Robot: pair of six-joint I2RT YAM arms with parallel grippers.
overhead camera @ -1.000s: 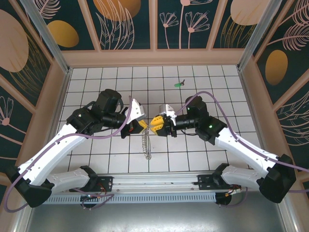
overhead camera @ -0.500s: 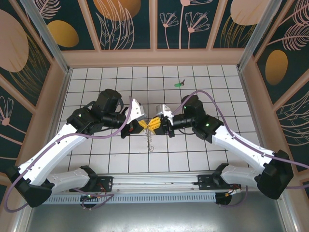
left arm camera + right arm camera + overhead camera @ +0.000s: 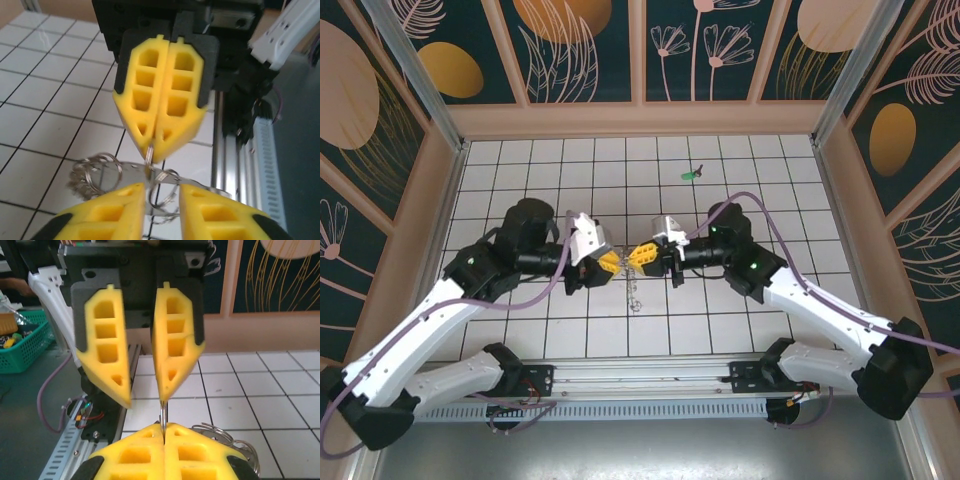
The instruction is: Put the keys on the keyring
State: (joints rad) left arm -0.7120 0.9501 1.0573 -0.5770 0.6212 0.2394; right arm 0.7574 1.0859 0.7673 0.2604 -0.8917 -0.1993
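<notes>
Yellow moulded fingers, cut through with square hollows like a waffle, meet nose to nose over the middle of the white tiled table (image 3: 520,170). The right gripper (image 3: 638,257) has its fingers clenched flat together, pinching a thin strand of the keyring (image 3: 159,175) at their very tips. The left gripper (image 3: 609,263) faces it with its fingers apart, grasping nothing, one tip just beside that same strand. My guess is that the right arm is holding the ring up and steady so the other arm can get at it.

The keyring is a loose bundle of thin, shiny grey wire loops. It is floppy enough to sag from the pinch and trail down toward the tiles between the two arms, and I can't tell whether its lower end touches the table. The key (image 3: 692,173), a tiny bright green piece with a dark stem, lies on the tiles near the far wall, well apart from both grippers, so it isn't yet on the ring.
</notes>
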